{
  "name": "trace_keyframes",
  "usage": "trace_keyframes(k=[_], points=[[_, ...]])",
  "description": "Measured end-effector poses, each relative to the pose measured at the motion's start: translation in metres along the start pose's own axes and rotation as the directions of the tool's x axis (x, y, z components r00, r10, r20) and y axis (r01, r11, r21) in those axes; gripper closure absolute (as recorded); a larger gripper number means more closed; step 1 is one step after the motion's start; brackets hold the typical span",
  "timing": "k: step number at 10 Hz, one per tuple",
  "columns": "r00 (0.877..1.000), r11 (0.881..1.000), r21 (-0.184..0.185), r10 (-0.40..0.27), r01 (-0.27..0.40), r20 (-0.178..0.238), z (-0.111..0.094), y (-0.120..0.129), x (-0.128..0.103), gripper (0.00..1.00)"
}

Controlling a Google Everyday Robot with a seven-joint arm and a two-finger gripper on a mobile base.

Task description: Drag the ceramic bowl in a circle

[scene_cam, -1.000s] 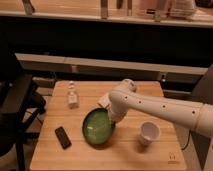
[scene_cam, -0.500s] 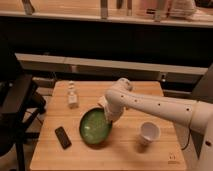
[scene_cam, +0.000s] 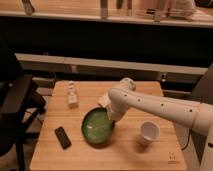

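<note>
The ceramic bowl (scene_cam: 98,127) sits on the wooden table (scene_cam: 125,155), left of centre, between the dark phone (scene_cam: 63,137) and the white cup (scene_cam: 149,133). The gripper (scene_cam: 111,119) meets the bowl's upper-right rim from above; whether it grips the rim cannot be told. The bowl's body lies down-left of the gripper, so a circular drag pivots about this rim contact.

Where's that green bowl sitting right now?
The ceramic bowl sits mid-table toward the front edge, between the dark phone and the white cup, with the gripper at its upper right rim.
</note>
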Motion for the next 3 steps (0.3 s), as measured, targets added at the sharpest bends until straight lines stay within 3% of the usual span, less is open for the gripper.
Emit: trace_keyframes(k=[3], points=[[1.000, 1.000, 0.006, -0.012, 0.012, -0.001, 0.0011, -0.0072, 0.0039, 1.00]])
